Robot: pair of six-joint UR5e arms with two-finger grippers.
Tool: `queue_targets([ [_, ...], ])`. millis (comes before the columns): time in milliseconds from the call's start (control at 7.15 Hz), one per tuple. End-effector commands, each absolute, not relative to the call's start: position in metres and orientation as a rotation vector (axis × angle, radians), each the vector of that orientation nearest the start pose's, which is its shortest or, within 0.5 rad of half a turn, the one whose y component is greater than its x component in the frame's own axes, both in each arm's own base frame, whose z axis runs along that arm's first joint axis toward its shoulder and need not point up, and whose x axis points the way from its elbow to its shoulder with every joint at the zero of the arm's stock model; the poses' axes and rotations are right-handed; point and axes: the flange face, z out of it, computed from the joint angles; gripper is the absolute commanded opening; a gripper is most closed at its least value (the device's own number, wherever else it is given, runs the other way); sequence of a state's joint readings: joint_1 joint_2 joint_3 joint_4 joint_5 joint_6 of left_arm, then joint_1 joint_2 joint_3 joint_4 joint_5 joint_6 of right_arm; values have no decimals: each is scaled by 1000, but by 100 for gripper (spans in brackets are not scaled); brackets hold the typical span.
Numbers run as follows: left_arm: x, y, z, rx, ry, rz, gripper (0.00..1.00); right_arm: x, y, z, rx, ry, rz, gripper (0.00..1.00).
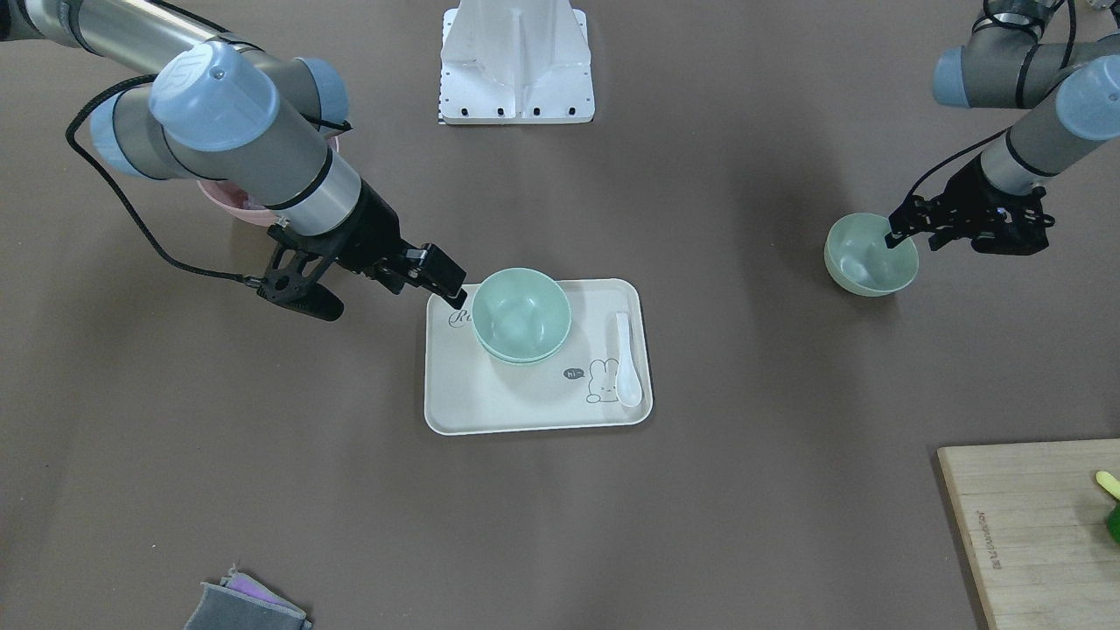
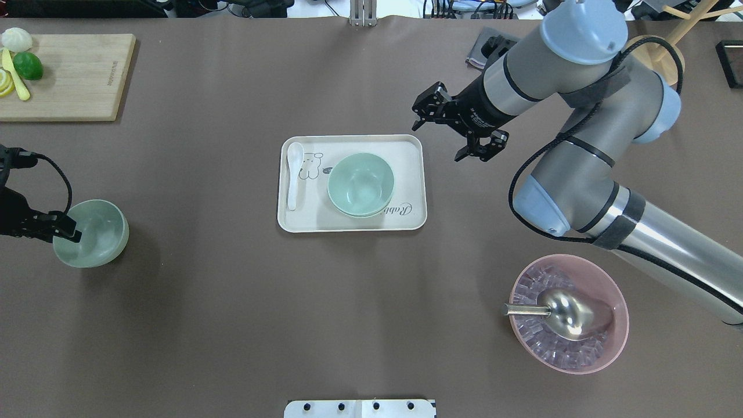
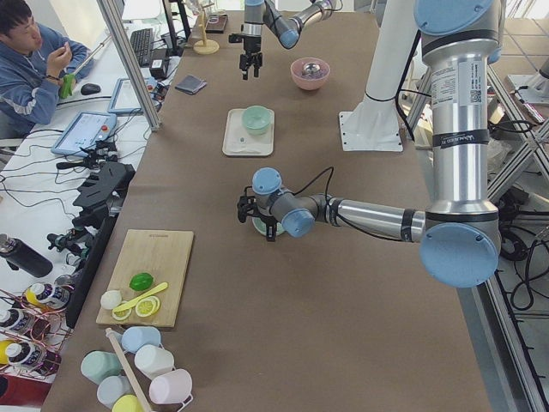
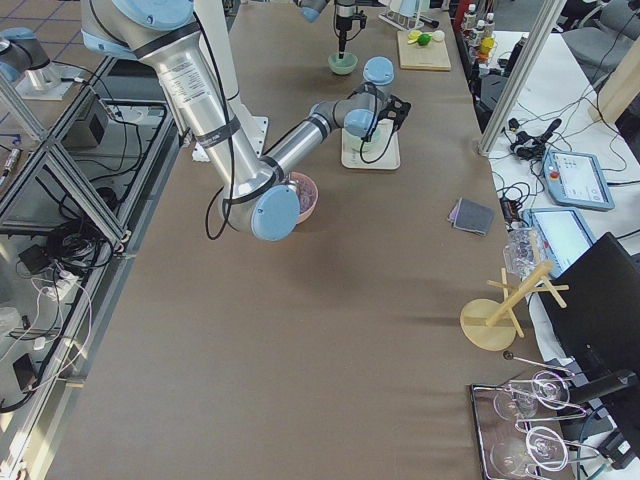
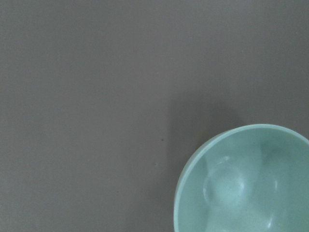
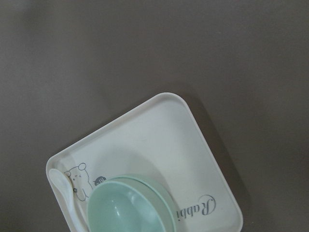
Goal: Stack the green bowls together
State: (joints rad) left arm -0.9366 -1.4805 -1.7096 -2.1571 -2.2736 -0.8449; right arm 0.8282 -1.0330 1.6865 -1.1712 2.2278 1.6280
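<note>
Mid-frame, a cream rectangular tray (image 2: pixel 406 168) carries a white spoon (image 2: pixel 293 180) at its left; lower right, a pink bowl (image 2: pixel 609 342) holds a metal scoop (image 2: pixel 572 313).

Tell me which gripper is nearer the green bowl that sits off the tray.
Left. The left gripper is at the rim of the lone green bowl; the right gripper hovers beside the tray, far away.
</note>
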Motion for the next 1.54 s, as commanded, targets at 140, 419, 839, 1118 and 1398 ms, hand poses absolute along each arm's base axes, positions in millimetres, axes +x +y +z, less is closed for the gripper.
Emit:
queue_targets([
  [140,244,-446,506,-10,943,-20,0,-272,-533,309,-196,-1162,428,100],
  [419,290,-470,383,-60,984,-106,0,-224,-511,364,-159,-1126,384,100],
  [839,457,-431,223,-153,1079,-191,0,-137,-482,458,-107,-1071,324,100],
  [1118,502,-433,181,-128,1075,-179,0,-118,-467,486,-92,-1046,297,100],
  [1398,500,-434,174,-115,1086,-170,0,-110,-456,504,-102,-1028,302,100],
])
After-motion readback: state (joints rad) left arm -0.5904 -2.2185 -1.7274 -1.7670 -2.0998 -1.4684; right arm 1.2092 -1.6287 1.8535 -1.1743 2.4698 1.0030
